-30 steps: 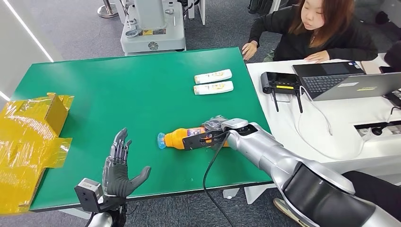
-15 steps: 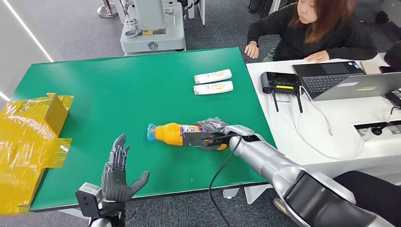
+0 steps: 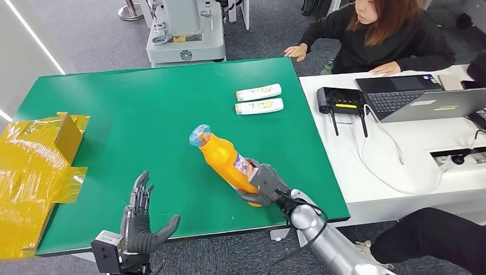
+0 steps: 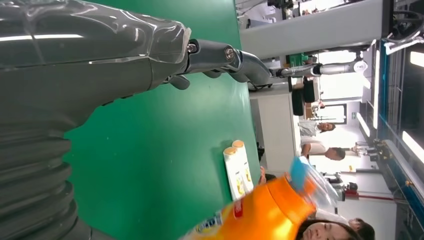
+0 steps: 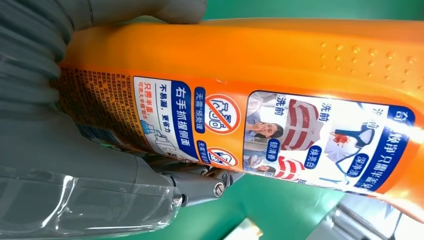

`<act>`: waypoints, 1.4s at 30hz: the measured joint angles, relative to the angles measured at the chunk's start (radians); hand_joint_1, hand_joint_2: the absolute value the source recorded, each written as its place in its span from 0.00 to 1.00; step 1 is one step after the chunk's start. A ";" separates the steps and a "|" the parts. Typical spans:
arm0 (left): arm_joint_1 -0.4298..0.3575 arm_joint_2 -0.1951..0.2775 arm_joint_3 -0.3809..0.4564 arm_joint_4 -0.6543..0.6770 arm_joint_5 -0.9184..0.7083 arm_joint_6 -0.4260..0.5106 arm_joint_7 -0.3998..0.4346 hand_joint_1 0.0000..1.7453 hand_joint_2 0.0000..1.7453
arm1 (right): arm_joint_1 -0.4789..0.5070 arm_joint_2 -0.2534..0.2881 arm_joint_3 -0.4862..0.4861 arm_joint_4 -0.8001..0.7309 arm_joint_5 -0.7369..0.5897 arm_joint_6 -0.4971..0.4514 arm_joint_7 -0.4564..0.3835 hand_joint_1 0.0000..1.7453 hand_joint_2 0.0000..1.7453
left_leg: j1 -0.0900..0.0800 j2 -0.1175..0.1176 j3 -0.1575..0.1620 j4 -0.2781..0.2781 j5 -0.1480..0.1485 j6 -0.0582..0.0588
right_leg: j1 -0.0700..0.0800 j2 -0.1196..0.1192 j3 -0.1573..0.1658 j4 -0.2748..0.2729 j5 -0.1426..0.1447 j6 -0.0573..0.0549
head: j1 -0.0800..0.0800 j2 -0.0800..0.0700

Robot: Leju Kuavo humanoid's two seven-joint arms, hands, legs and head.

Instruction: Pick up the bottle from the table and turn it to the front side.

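An orange bottle (image 3: 225,161) with a blue cap under clear wrap is lifted off the green table (image 3: 143,109) and tilted, cap up and toward the far left. My right hand (image 3: 261,183) grips its lower end near the table's front edge. The right wrist view has the bottle (image 5: 280,95) close up, its printed label with blue panels facing the camera and the hand (image 5: 75,165) wrapped around it. My left hand (image 3: 141,219) is open with fingers spread, at the front left edge and apart from the bottle. The left wrist view catches the bottle (image 4: 260,215) past my left hand (image 4: 90,75).
Two white tubes (image 3: 259,99) lie side by side at the table's far right. Yellow crumpled packaging (image 3: 34,166) covers the left end. A person (image 3: 378,34) sits behind the white desk (image 3: 401,143) on the right, which carries a laptop and a black router.
The bottle lay flat on the table under my right hand; now it is raised and tilted, cap up. My right arm has drawn back toward the front edge. The left hand barely moved.
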 joint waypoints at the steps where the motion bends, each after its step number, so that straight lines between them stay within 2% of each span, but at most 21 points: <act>1: 0.000 0.000 0.000 -0.002 0.001 0.001 0.000 0.00 1.00 | 0.025 0.000 -0.016 -0.030 -0.011 -0.010 -0.002 1.00 1.00 | 0.000 0.000 0.000 0.000 0.000 0.000 | 0.000 0.000 0.000 0.000 0.000 0.000 | 0.000 0.000; 7: -0.007 0.005 0.000 -0.004 0.003 -0.008 0.000 0.00 1.00 | 0.129 0.000 -0.110 -0.177 -0.060 -0.076 -0.047 1.00 1.00 | 0.000 0.000 -0.001 0.000 0.000 0.000 | 0.000 -0.001 -0.001 0.000 0.000 0.000 | 0.000 0.000; 12: -0.038 0.024 0.000 -0.003 0.021 -0.072 0.027 0.00 1.00 | 0.187 -0.004 -0.178 -0.308 -0.057 -0.117 -0.086 1.00 1.00 | 0.000 0.000 -0.001 0.000 0.000 0.000 | 0.000 -0.001 -0.001 0.000 0.000 0.000 | 0.000 0.000; 21: -0.190 0.056 0.000 0.032 0.124 -0.214 0.111 0.00 1.00 | 0.199 -0.018 -0.241 -0.516 -0.021 -0.136 -0.108 1.00 1.00 | 0.000 0.000 -0.001 0.000 0.001 0.000 | 0.000 0.000 -0.001 0.000 0.001 -0.001 | 0.000 0.000; 27: -0.309 0.061 0.000 0.075 0.189 -0.303 0.176 0.00 1.00 | 0.204 -0.024 -0.237 -0.604 0.017 -0.128 -0.127 1.00 1.00 | 0.000 0.000 -0.001 0.000 0.001 0.000 | 0.000 0.000 -0.001 0.000 0.001 -0.001 | 0.000 0.000; 32: -0.384 0.053 -0.002 0.108 0.196 -0.349 0.219 0.00 1.00 | 0.210 -0.024 -0.185 -0.628 0.082 -0.117 -0.105 1.00 1.00 | 0.000 0.000 -0.001 0.000 0.001 0.000 | 0.000 0.000 -0.001 0.000 0.001 -0.001 | 0.000 0.000; 42: -0.502 0.011 -0.035 0.165 0.178 -0.375 0.245 0.00 1.00 | 0.213 -0.011 -0.091 -0.521 0.104 -0.091 -0.069 1.00 1.00 | 0.000 0.000 -0.001 0.000 0.001 0.000 | 0.000 0.000 -0.001 0.000 0.001 -0.001 | 0.000 0.000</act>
